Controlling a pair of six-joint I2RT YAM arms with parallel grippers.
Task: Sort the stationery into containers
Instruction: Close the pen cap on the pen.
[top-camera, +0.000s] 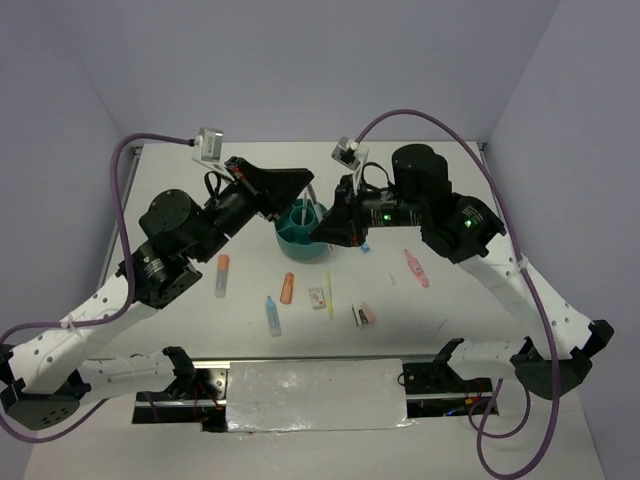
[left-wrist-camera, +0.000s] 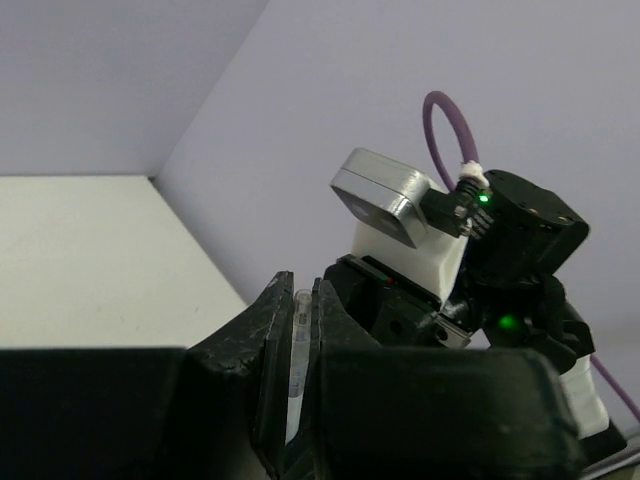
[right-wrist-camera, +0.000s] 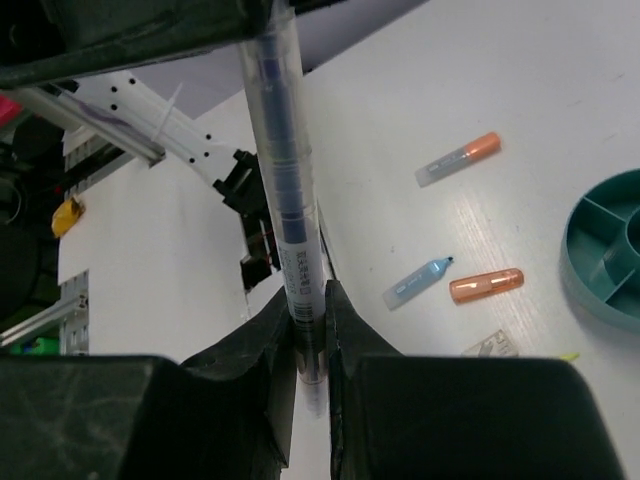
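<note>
A thin clear pen (right-wrist-camera: 285, 170) with blue ink stands between both grippers above the teal organiser bowl (top-camera: 290, 238). My right gripper (right-wrist-camera: 311, 300) is shut on its lower end. My left gripper (left-wrist-camera: 300, 300) is shut on the same pen (left-wrist-camera: 297, 340), which shows as a clear barrel between its jaws. In the top view the left gripper (top-camera: 303, 190) and the right gripper (top-camera: 320, 222) meet over the bowl, with the pen (top-camera: 309, 197) between them. On the table lie an orange-capped marker (top-camera: 222, 275), an orange marker (top-camera: 288, 288), a light-blue marker (top-camera: 272, 315), a yellow pencil (top-camera: 328, 290) and a pink marker (top-camera: 416, 267).
A small white piece (top-camera: 318, 297) and a pink-and-white piece (top-camera: 364, 315) lie near the pencil. The right wrist view shows the bowl's rim (right-wrist-camera: 585, 270), the orange marker (right-wrist-camera: 486, 285), the light-blue marker (right-wrist-camera: 418, 282) and the orange-capped marker (right-wrist-camera: 458, 160). Walls close the table's far and side edges.
</note>
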